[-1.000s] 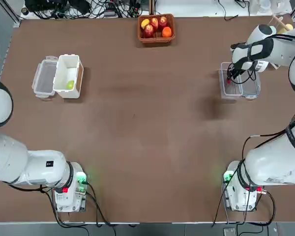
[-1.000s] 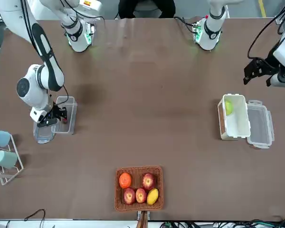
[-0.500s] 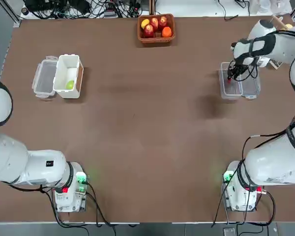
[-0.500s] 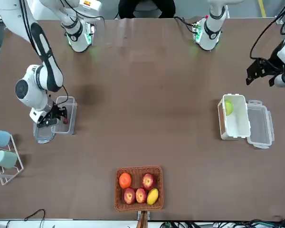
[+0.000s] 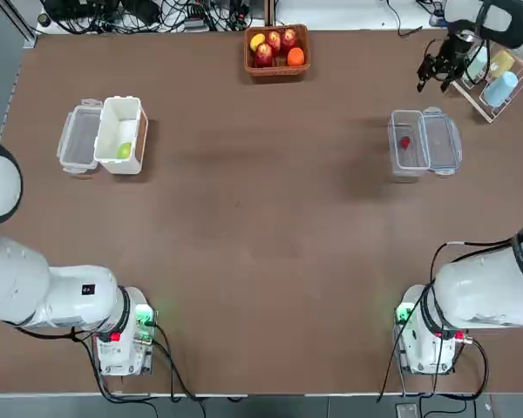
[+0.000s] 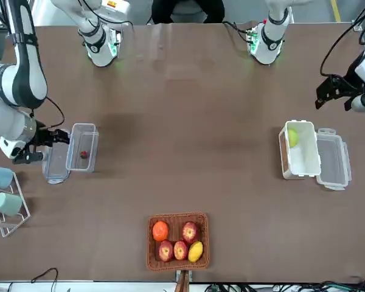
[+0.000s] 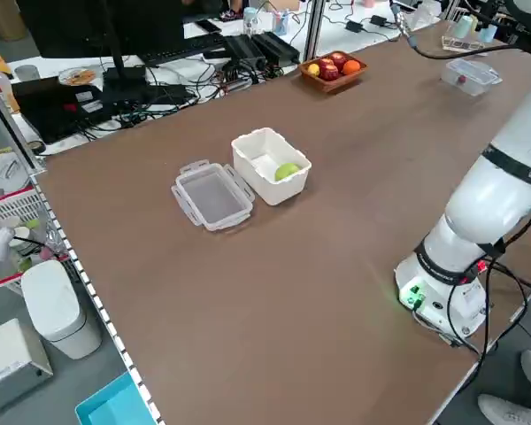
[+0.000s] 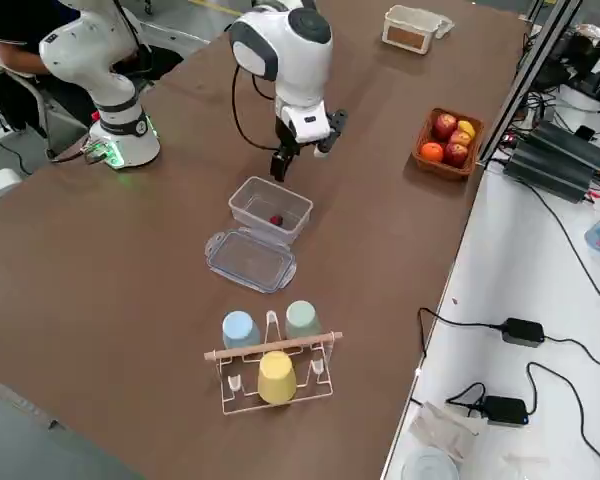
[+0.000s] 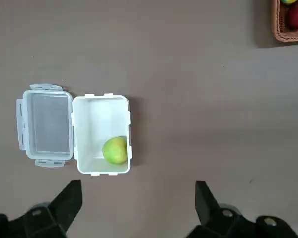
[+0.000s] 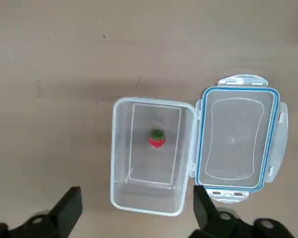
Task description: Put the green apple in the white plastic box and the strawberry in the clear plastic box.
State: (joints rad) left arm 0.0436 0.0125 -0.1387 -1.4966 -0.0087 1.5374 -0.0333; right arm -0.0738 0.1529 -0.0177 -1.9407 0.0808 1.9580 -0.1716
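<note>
This is a robotics lab or test bench rather than a home: a wide brown table (image 5: 261, 226) carries two white arm bases (image 5: 122, 335) bolted at 7 and 5 o'clock in the overhead view, with status lights glowing green. Along the 12 o'clock edge runs a tangle of black cables (image 5: 170, 12), and the side views show power adapters (image 8: 510, 331) on a white bench, a keyboard (image 7: 173, 55) and aluminium framing (image 7: 314, 31).

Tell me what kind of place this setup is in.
Most likely a robotics lab: a brown table carries two mounted arms, with a monitor, tangled cables and power adapters around its edges.
</note>
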